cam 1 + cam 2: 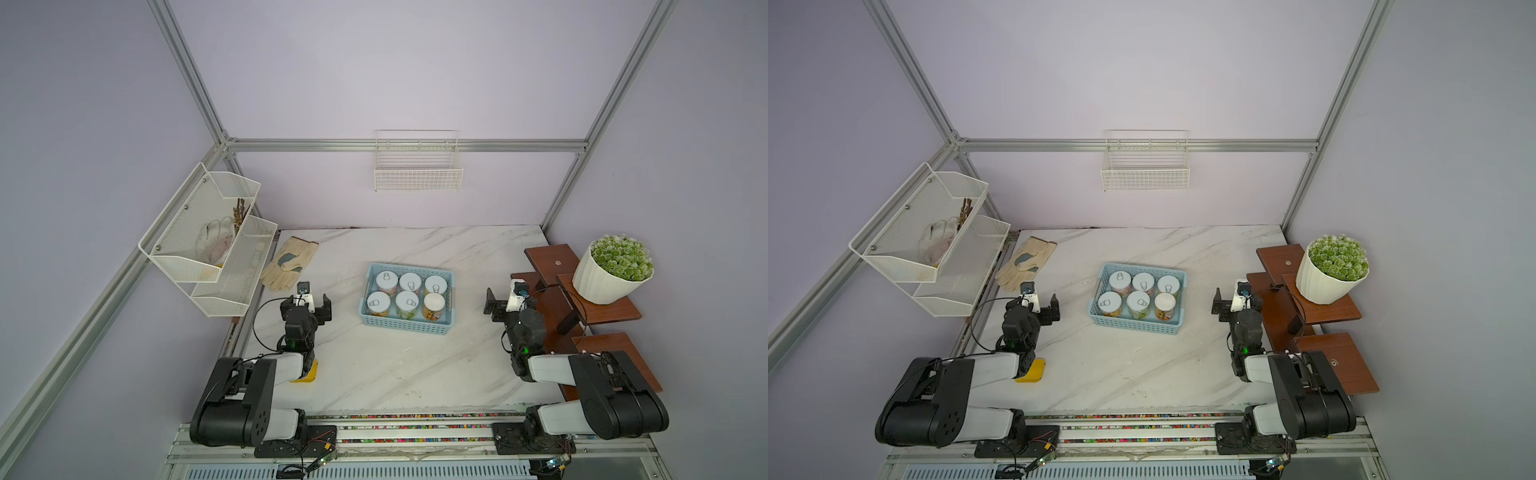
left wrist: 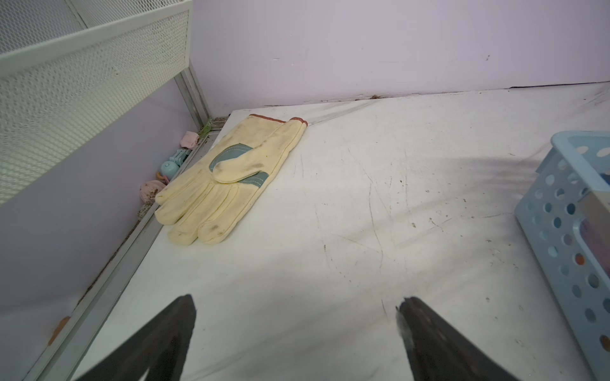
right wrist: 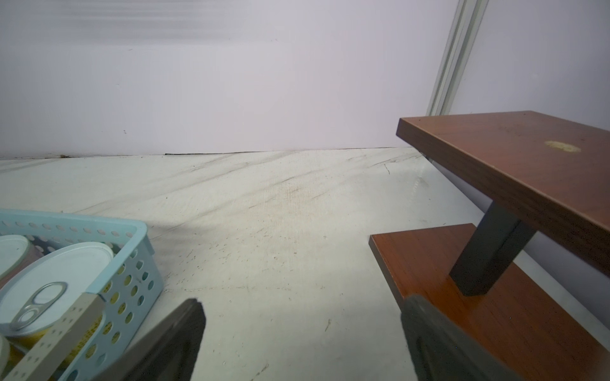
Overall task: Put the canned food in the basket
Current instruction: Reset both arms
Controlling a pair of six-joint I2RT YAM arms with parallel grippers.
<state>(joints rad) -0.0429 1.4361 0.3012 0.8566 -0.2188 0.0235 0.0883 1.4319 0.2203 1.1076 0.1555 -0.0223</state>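
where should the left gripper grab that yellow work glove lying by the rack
Likely pinch the glove at its thumb, folded across the palm: the one raised fold, while the rest lies flat on the table. Come straight down with the open left gripper, jaws across the thumb.

The basket [image 2: 544, 250] is cut off at the left wrist view's edge.

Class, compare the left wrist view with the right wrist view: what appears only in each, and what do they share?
Left wrist only: the work glove and the mesh rack. Right wrist only: the wooden shelf and a pull-ring can. Shared: the blue basket, the marble tabletop, and an open gripper, the left gripper and the right gripper respectively.
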